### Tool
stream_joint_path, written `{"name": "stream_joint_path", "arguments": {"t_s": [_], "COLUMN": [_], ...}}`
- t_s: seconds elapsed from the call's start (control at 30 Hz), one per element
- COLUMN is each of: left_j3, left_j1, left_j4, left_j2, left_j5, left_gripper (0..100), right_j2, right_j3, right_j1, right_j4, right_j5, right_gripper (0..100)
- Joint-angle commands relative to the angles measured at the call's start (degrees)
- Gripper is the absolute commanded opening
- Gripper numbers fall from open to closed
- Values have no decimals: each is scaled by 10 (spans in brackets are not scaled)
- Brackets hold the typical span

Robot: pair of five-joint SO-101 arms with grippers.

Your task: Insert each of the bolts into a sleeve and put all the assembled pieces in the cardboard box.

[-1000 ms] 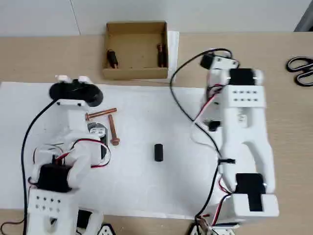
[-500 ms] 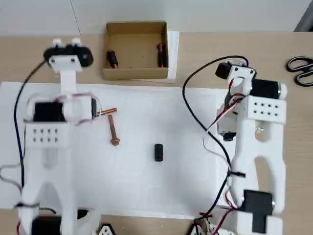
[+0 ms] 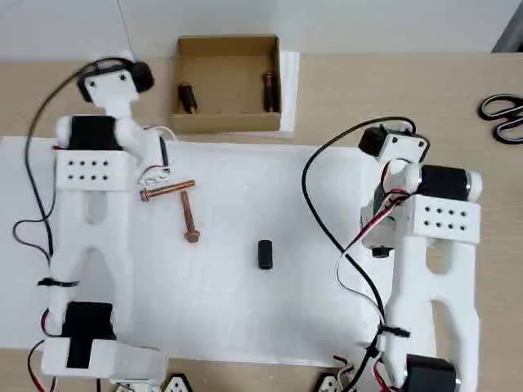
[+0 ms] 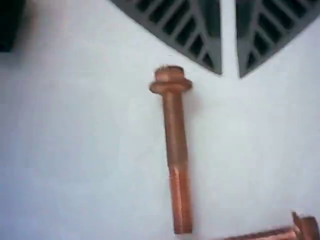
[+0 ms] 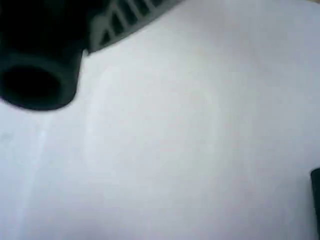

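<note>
Two copper bolts lie on the white sheet: one bolt [image 3: 167, 190] [image 4: 173, 150] with its head toward my left gripper [image 3: 157, 167] [image 4: 230, 72], the other bolt [image 3: 189, 216] just beside it. The left fingers [image 4: 190, 30] hover just off the first bolt's head, a thin slit between them, holding nothing. A loose black sleeve [image 3: 265, 254] lies mid-sheet. My right gripper [image 3: 381, 245] is over the sheet's right side, shut on another black sleeve [image 5: 37, 75]. The cardboard box [image 3: 229, 122] at the back holds two assembled pieces [image 3: 188, 98].
Scissors [image 3: 502, 117] lie on the bare table at the far right. The white sheet [image 3: 245, 318] is open between the arms and toward the front. Black cables [image 3: 315, 204] loop from the right arm over the sheet.
The left arm unfolded from the front and stretched back, bringing its gripper to the bolts. The right arm shifted right and toward the front. Bolts and the loose sleeve stayed put.
</note>
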Motion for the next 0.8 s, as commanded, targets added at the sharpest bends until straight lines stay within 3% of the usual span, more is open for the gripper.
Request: {"name": "stream_joint_path", "arguments": {"t_s": [0.0, 0.3, 0.77], "left_j3": [-25, 7, 40], "left_j1": [10, 18, 35], "left_j4": [4, -95, -178], "left_j2": [-2, 4, 42], "left_j5": [73, 401, 468], "left_gripper": [6, 6, 7], "right_j2": [-22, -23, -23], "right_j3": [0, 0, 1], "right_j1": [-4, -4, -4], "right_j4": [-10, -11, -9], "right_j5": [7, 7, 8], "right_gripper": [4, 4, 4]}}
